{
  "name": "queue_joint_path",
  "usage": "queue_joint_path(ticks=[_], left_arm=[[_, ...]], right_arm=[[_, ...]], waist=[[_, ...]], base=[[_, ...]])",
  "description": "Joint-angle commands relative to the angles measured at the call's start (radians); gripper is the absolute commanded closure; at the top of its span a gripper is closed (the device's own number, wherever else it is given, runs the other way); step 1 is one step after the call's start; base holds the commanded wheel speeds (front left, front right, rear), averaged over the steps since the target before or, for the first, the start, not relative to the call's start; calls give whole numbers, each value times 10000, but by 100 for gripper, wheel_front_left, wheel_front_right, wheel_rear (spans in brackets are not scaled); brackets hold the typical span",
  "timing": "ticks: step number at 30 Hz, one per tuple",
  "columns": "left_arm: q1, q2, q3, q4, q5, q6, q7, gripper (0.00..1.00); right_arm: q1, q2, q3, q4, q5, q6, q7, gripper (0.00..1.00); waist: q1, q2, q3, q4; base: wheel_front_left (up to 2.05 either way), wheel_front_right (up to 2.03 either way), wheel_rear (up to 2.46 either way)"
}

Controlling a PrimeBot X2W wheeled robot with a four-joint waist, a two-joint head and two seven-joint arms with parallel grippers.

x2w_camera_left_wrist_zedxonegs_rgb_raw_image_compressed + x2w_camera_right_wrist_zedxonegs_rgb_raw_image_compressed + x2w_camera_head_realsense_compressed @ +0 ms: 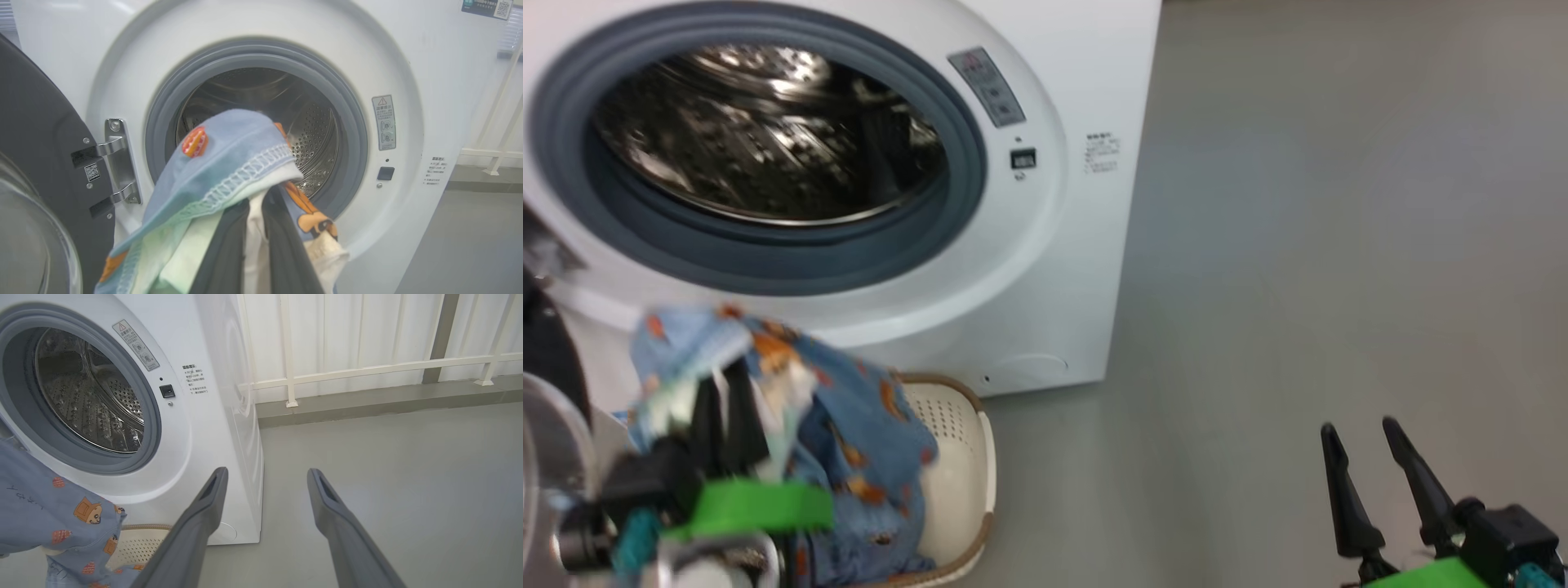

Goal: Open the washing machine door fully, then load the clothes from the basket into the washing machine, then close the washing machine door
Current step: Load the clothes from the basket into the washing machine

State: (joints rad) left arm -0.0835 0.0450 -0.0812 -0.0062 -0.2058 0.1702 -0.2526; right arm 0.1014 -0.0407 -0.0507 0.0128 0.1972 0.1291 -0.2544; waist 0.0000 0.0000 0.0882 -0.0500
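Fingers [282, 239] of the left hand [260, 197] pinch the clothes [229, 157], raised before the open washing machine [408, 69], tail hanging into the basket [960, 465] below. Pushing the bundle well past the seal [163, 118] into the drum [316, 130] before letting go should keep trailing cloth off the rim. Right hand [265, 473] hangs spread and empty, well apart.

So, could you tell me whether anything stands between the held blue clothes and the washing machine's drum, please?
Nothing visible does. The glossy black round door stands swung aside, the perforated steel drum is unobstructed, and the soft blue cartoon-print clothes pinched in the left gripper hang before it.
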Motion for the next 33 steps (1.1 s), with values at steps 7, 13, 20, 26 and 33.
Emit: queue_joint_path(ticks=[7, 13, 20, 26, 33], left_arm=[[-3126, 632, 999, 1458, 207, -21, -91, 100], [-5036, 1263, 1394, 3231, 378, 4, -91, 100], [-7115, 2174, 1586, 5532, 704, -17, -91, 100], [-9036, 2730, 1561, 6833, 979, 143, -91, 100], [-10934, 3285, 1408, 8034, 1307, 332, -91, 100]], right_arm=[[-1182, -95, 599, -32, 518, 16, -74, 0], [-1524, -95, 901, 93, 677, 16, -74, 0], [-1722, -95, 1237, 181, 766, 16, -74, 0], [-2031, -95, 1563, 213, 783, 16, -74, 0], [-2380, -95, 1822, 244, 931, 16, -74, 0]], waist=[[0, 0, 1724, -1375], [0, 0, 2497, -2120], [0, 0, 3547, -2806], [0, 0, 4594, -3216], [0, 0, 5574, -3574]], base=[[0, 0, 0], [0, 0, 0], [0, 0, 0], [0, 0, 0], [0, 0, 0]])
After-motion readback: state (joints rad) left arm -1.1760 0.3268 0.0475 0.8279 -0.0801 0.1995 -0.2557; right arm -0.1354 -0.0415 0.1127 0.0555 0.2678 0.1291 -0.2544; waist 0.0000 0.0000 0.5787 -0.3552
